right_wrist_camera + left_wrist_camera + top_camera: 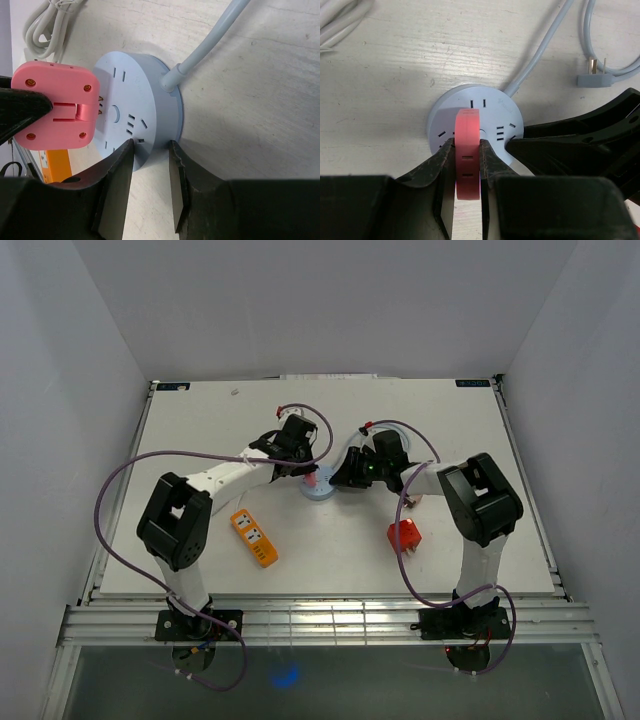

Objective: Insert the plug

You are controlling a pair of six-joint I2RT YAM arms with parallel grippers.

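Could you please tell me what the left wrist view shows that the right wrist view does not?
Only the left wrist view shows the loose grey flat plug with brass prongs, and the pink square plastic plug edge-on, pinched in the left claw. Only the right wrist view shows the orange power strip and the pink plug's broad face, its prongs at the round pale-blue socket hub. Both show plug, hub, its pale cable and the right claw at the hub's rim.
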